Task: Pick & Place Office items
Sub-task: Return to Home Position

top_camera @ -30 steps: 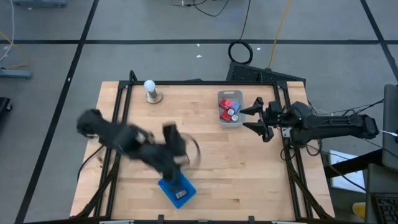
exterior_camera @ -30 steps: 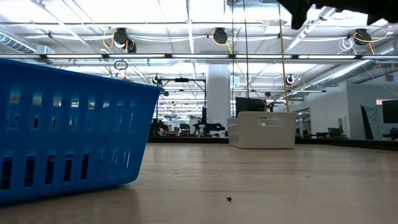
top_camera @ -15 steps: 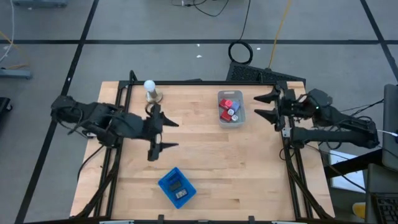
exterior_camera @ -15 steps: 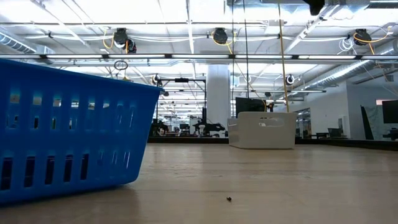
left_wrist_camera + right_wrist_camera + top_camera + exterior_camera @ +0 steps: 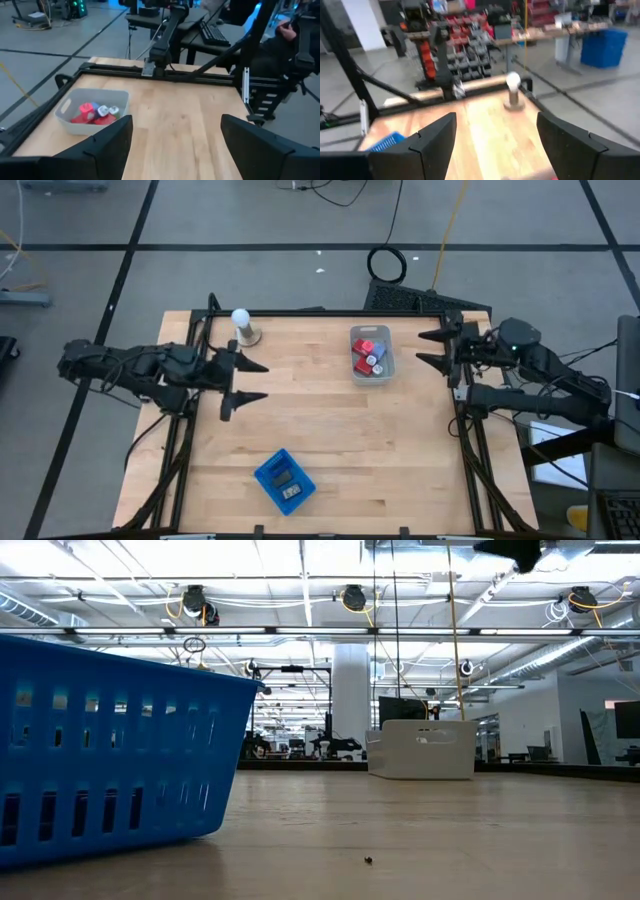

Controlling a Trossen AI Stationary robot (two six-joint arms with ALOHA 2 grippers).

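Office items lie in two containers. Red blocks and a pale piece [image 5: 368, 358] [image 5: 95, 111] fill the clear bin [image 5: 385, 370] at the far right. A dark flat piece [image 5: 288, 483] rests in the blue tray [image 5: 268, 478] near the front edge. My left gripper [image 5: 256, 381] [image 5: 175, 137] hovers open over the table's left side and points toward the bin, with nothing between its fingers. My right gripper [image 5: 420, 348] [image 5: 495, 132] hovers open at the right edge beside the bin and points toward the table's left, holding nothing.
A white ball on a round stand [image 5: 243, 326] [image 5: 512, 85] sits at the far left, just beyond my left gripper. A black frame [image 5: 330, 311] borders the table. Bare wood [image 5: 340, 440] stretches between tray and bin. In the low view the tray's blue wall [image 5: 110, 750] looms at the left.
My left gripper has drawn back from above the blue tray toward the table's left and far side, tipping from pointing down to nearly level. My right gripper has pulled back toward the right edge and levelled out. The items have stayed in their containers.
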